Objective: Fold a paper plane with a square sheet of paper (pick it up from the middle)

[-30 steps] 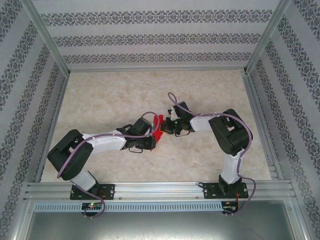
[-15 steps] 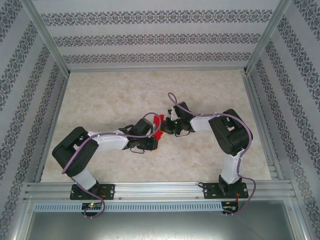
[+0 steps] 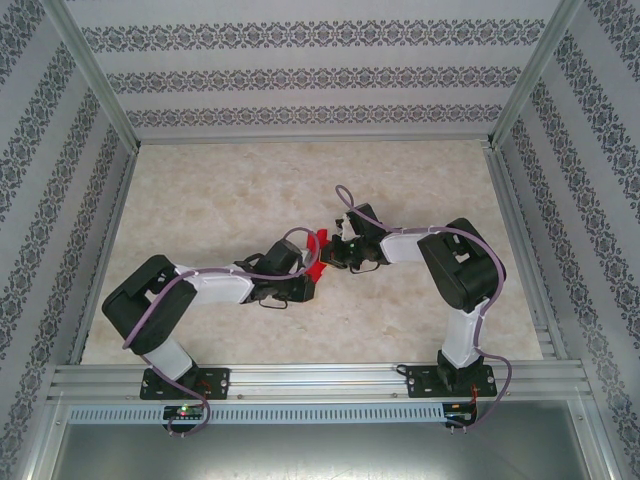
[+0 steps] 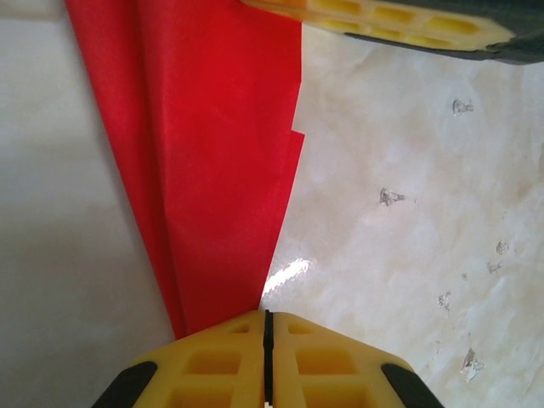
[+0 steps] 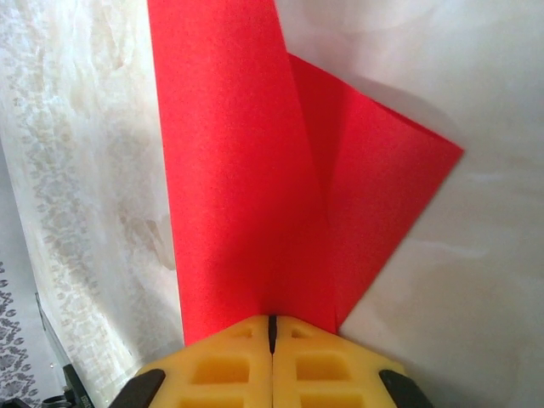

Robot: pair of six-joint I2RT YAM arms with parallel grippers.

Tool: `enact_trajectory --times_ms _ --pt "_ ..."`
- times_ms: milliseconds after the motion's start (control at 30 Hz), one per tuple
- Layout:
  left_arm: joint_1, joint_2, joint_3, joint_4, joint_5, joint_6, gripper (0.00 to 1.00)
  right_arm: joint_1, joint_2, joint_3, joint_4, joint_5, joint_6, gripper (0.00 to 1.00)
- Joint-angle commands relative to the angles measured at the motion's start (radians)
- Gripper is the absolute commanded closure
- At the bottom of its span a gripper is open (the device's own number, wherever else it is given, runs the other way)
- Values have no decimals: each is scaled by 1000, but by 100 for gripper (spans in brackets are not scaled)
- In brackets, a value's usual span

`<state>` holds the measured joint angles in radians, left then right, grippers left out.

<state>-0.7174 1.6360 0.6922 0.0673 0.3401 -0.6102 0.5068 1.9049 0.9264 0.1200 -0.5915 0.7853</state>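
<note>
Top external: the square sheet of paper (image 3: 316,256), creased narrow, is seen over the middle of the tabletop (image 3: 220,200). It is clamped at one end by the left gripper (image 4: 266,318) and near the middle of its right long side by the right gripper (image 5: 272,321).

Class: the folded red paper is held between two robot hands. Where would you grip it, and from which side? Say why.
Probably a narrow end of the red paper, coming in edge-on along its length to close on its flat faces. It is thin, layered and creased lengthwise, so an end pinch catches every layer. The left hand is shut on it this way, the right hand on a long side edge.
</note>
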Motion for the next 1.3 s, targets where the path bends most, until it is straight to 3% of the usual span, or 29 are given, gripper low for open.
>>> enact_trajectory --times_ms 0,400,767,1267 --pt "19 7 -62 -57 -4 17 89 5 -30 -16 -48 23 -8 92" --pt "49 9 -102 -56 -1 61 90 70 -148 -76 63 6 145 96" --pt "56 -4 -107 -46 22 75 90 110 2 -78 281 -10 280 98" --pt "59 -114 -39 -45 120 26 89 109 104 -31 57 91 149 100"
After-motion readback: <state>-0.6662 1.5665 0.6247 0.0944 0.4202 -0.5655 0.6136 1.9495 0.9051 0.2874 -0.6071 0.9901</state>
